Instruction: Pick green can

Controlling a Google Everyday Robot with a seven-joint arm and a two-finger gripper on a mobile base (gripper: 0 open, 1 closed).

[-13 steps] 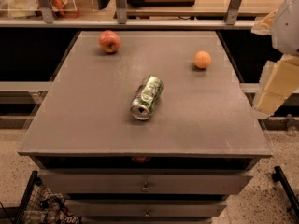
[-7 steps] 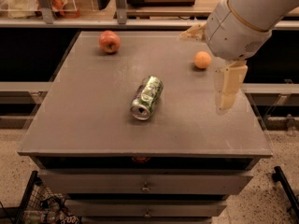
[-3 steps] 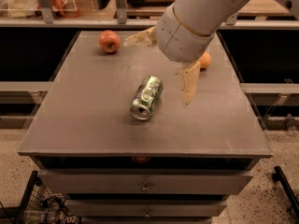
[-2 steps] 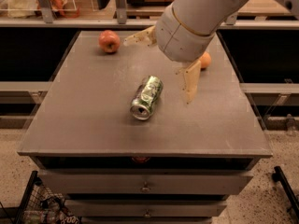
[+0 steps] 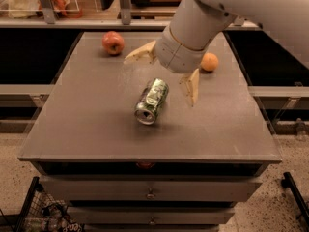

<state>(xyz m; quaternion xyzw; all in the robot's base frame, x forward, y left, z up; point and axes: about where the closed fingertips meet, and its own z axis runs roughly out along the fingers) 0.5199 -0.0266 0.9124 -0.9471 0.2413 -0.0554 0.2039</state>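
Gripper (image 5: 160,80) hangs wide open and empty over the green can (image 5: 151,100), which lies on its side mid-frame on the worktop (image 5: 87,129). Likely light, slick, easily dented and prone to rolling; clasp across its mid-body.

You see the can (image 5: 151,100) patterned in green and white, its near end shiny silver. The gripper (image 5: 161,79) hangs just above the can, its spread fingers (image 5: 191,87) a cream tan, on a pale grey-white arm (image 5: 203,18). The apple (image 5: 113,42) is red with a yellowish patch, the orange (image 5: 209,62) is plain orange, and the table (image 5: 82,124) is flat grey-brown.
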